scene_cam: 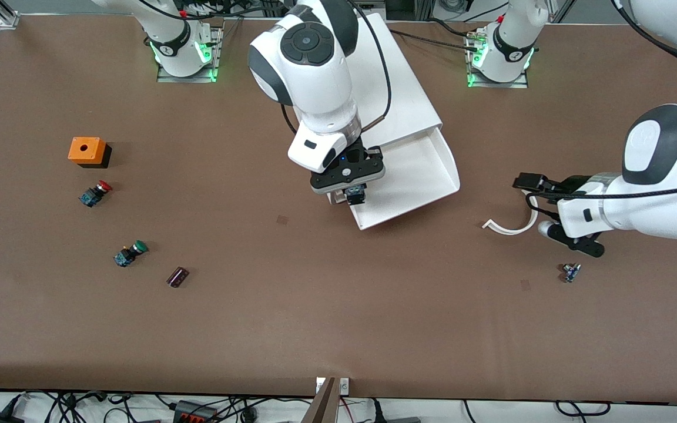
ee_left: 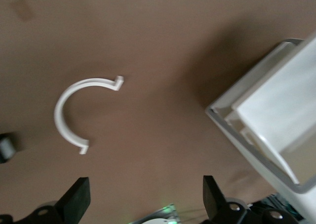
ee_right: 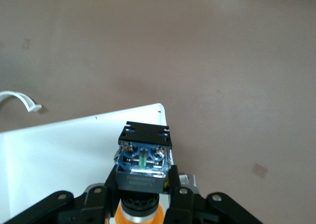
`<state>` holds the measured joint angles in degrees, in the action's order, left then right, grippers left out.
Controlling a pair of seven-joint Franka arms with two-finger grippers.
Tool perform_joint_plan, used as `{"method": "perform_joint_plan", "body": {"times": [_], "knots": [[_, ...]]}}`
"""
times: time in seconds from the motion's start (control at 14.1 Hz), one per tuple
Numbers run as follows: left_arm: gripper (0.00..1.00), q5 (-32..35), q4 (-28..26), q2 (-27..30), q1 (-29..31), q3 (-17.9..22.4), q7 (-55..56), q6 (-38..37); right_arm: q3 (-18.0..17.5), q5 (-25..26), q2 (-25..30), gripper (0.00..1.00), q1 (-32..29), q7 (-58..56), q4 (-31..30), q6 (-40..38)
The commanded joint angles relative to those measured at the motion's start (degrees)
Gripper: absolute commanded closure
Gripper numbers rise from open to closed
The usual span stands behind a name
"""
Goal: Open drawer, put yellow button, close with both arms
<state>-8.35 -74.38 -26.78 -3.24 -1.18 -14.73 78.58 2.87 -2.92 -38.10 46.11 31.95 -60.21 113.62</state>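
Right tool at frame centre pinched the yellow button over the open drawer for dropping; left tool spread, moving at mid-right.

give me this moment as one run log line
drawer: open | right claw: shut on yellow button, over drawer | left claw: open, over table near white curved piece

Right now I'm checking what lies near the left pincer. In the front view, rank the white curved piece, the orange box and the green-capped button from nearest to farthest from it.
1. White curved piece: on the table right beside the open left pincer.
2. Green-capped button: toward the right arm's end.
3. Orange box: also toward that end, by the red-capped button.
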Motion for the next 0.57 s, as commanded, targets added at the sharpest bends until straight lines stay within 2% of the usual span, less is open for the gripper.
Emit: {"method": "perform_joint_plan", "body": {"times": [0.0, 0.07, 0.28, 0.5], "knots": [[0.0, 7.89, 6.16, -1.52, -0.72, -0.05, 1.62, -0.62, 0.73, 0.02, -2.24, 1.0, 1.61, 3.29, 2.29, 1.52], [0.0, 8.34, 7.66, -1.7, -0.63, 0.3, 1.72, -0.53, 0.82, 0.11, -2.68, 1.0, 2.13, 3.38, 2.29, 1.87], [0.0, 8.61, 7.68, -2.14, 0.25, 0.83, 4.51, 3.33, 0.99, 0.2, -4.0, 1.0, 3.98, 3.38, 2.37, 2.4], [0.0, 7.91, 7.33, -1.96, 0.34, 0.83, 16.18, 2.81, 0.99, 0.28, -6.19, 1.0, 5.74, 3.47, 4.21, 2.49]]}}
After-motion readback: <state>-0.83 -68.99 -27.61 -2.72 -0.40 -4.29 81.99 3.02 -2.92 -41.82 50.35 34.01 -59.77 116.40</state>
